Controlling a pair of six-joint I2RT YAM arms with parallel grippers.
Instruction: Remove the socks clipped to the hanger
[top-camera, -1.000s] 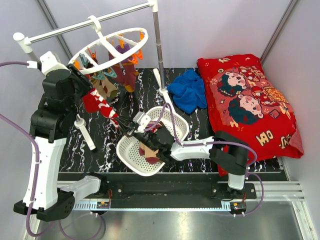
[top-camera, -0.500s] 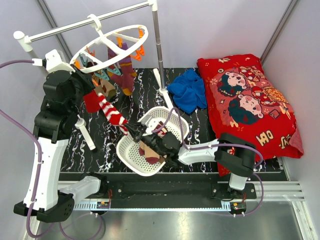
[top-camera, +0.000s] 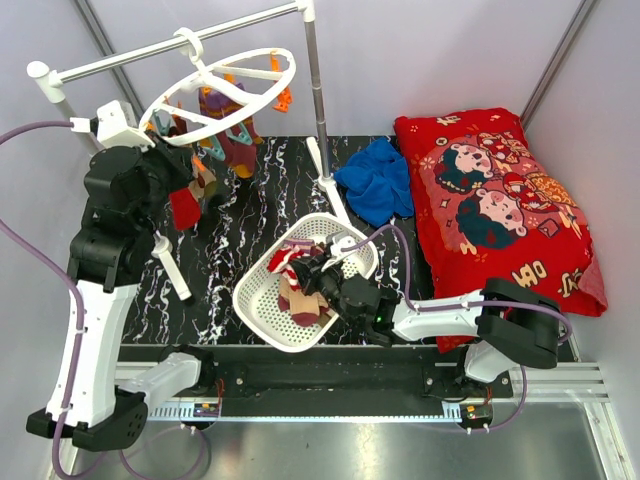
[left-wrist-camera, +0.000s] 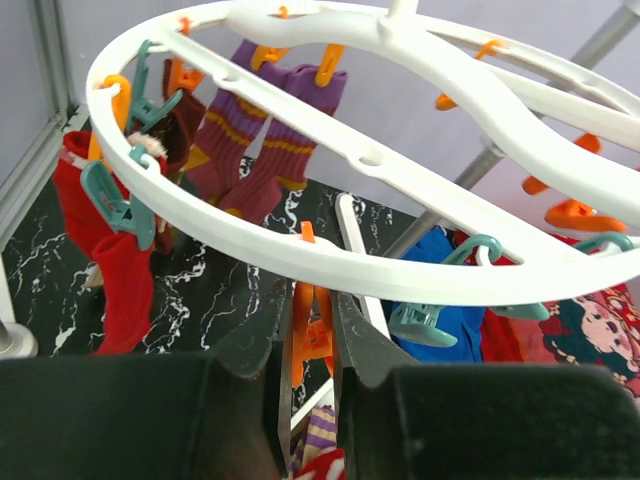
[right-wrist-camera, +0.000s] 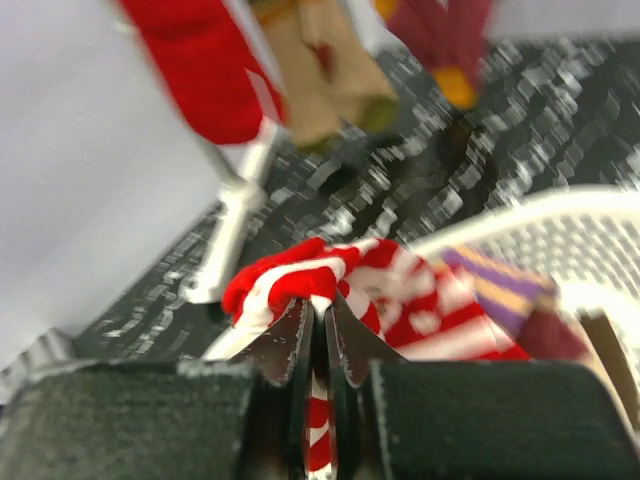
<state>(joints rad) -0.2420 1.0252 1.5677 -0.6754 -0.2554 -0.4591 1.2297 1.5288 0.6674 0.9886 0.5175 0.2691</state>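
Note:
The white hanger (top-camera: 228, 88) hangs from a rail at the back left, with maroon and purple striped socks (top-camera: 235, 150) and a red sock (top-camera: 185, 208) clipped to it. In the left wrist view the hanger's rim (left-wrist-camera: 250, 245) crosses above my left gripper (left-wrist-camera: 312, 300), which is shut on an orange clip (left-wrist-camera: 310, 335). Purple striped socks (left-wrist-camera: 265, 140) and a red sock (left-wrist-camera: 115, 270) hang beyond. My right gripper (top-camera: 308, 270) is shut on a red-and-white striped sock (right-wrist-camera: 300, 280), free of the hanger, over the white basket (top-camera: 250, 300).
The basket holds other socks, purple-striped and maroon (right-wrist-camera: 500, 290). A blue cloth (top-camera: 378, 180) and a red cartoon pillow (top-camera: 500, 200) lie to the right. The stand's upright pole (top-camera: 318, 100) rises behind the basket. A white post (top-camera: 170, 265) stands at the left.
The striped sock has come off the hanger; my right gripper has carried it down and right over the basket. My left gripper has stayed at the ring, which has swung.

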